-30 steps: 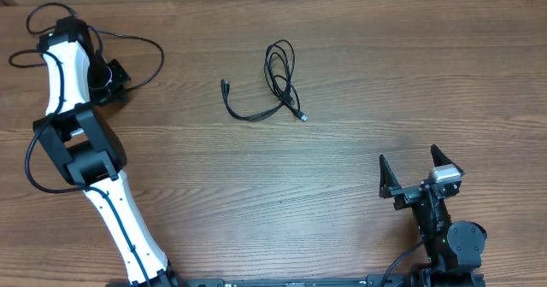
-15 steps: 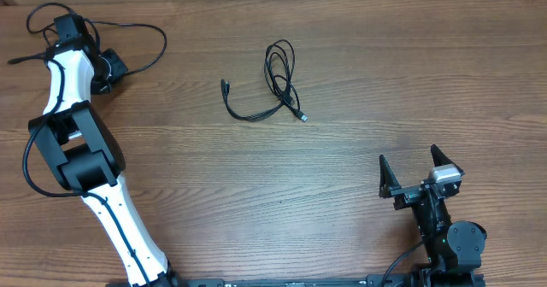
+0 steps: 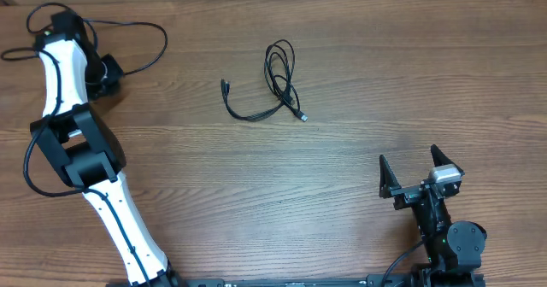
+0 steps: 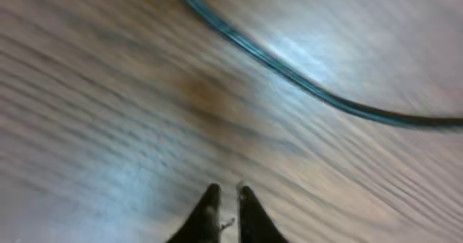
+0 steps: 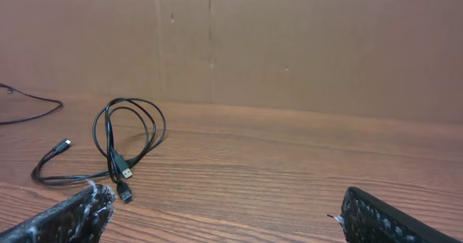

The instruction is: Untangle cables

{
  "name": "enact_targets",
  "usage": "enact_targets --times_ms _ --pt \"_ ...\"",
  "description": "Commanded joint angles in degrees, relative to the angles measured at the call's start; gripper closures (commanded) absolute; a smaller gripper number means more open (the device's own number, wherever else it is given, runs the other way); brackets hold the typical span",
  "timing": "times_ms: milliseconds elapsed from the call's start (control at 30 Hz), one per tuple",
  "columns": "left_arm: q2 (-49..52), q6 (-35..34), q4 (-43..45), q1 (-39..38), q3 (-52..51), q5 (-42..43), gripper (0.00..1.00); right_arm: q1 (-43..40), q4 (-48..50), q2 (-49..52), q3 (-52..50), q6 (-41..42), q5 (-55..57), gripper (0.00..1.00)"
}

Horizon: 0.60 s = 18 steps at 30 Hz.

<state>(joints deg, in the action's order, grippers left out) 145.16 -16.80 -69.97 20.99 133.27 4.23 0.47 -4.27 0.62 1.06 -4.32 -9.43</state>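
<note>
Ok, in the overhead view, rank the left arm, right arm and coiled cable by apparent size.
1. left arm, largest by far.
2. right arm.
3. coiled cable, smallest; the arm rises toward the camera, so this gap is unsure.

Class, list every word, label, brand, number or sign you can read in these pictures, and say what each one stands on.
None: no view shows readable text.
The cables, the wooden table and the cardboard wall carry no visible print.
The left wrist view is too blurred to read.
</note>
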Motion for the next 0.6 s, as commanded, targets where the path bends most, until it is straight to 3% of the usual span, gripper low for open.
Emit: enact_targets --times_ms 0,67,100,200,367,467,567 --pt "-1.3 2.3 -4.2 0.0 11.1 16.5 0.67 0.2 0.2 -0.5 -0.6 -0.1 0.4 0.0" --pt "-1.3 6.9 -7.3 -0.2 15.3 32.5 0.06 0.2 0.2 -0.5 -0.6 -0.1 0.4 0.0" --pt "-1.3 9.5 -9.3 -0.7 16.4 42.1 0.0 0.2 0.2 -0.5 -0.6 -0.1 0.4 0.0" --pt "-1.3 14.4 -16.9 -3.6 16.5 51.7 0.0 0.2 0.2 -0.5 -0.6 -0.1 0.4 0.0" --pt "-1.3 25.9 -26.9 -10.2 16.4 48.5 0.0 0.2 0.2 -0.5 -0.6 -0.1 0.4 0.0" --pt "-1.9 19.9 -26.9 -15.2 16.4 40.9 0.0 0.2 0.2 -0.5 -0.6 -0.1 0.4 0.0" --pt "-2.5 15.8 -26.9 -19.1 16.4 39.1 0.0 0.2 0.2 -0.5 -0.6 -0.1 0.4 0.0"
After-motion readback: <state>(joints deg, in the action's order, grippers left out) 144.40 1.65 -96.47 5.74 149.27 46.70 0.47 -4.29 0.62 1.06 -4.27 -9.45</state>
